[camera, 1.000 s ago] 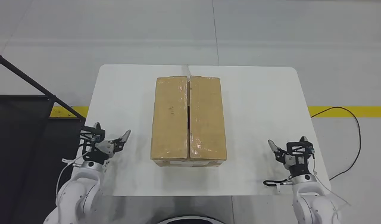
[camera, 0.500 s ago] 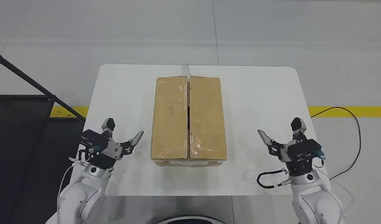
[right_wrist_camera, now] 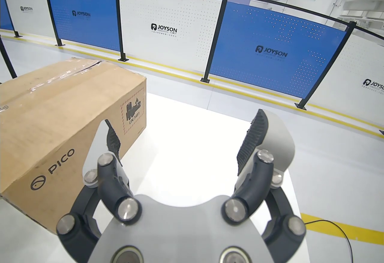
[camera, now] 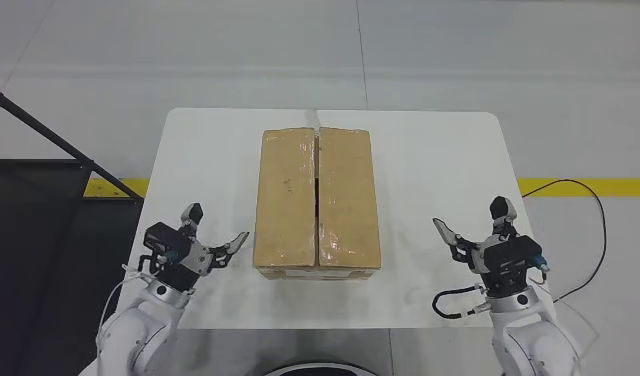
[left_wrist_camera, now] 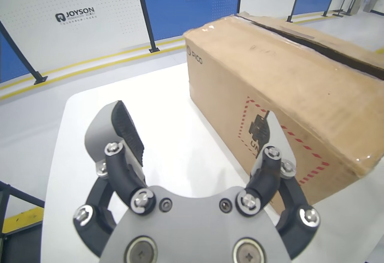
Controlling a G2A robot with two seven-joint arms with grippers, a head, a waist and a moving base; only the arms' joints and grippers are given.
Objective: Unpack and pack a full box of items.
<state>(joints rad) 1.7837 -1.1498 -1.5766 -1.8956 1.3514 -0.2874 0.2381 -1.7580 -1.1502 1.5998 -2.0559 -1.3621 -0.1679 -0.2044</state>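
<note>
A closed cardboard box (camera: 318,198) sits mid-desk (camera: 430,166). The left gripper (camera: 219,226) is near the front-left corner and the right gripper (camera: 470,214) near the right edge, both fingers spread wide, empty.

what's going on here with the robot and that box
A two-armed robot is set up at a white table with one closed cardboard box in the middle, its top flaps meeting along a centre seam. The left pincer is open and sits close to one side of the box near the front corner. The right pincer is also open and is farther off on the other side. Neither holds anything, and nothing has been unpacked yet.
</note>
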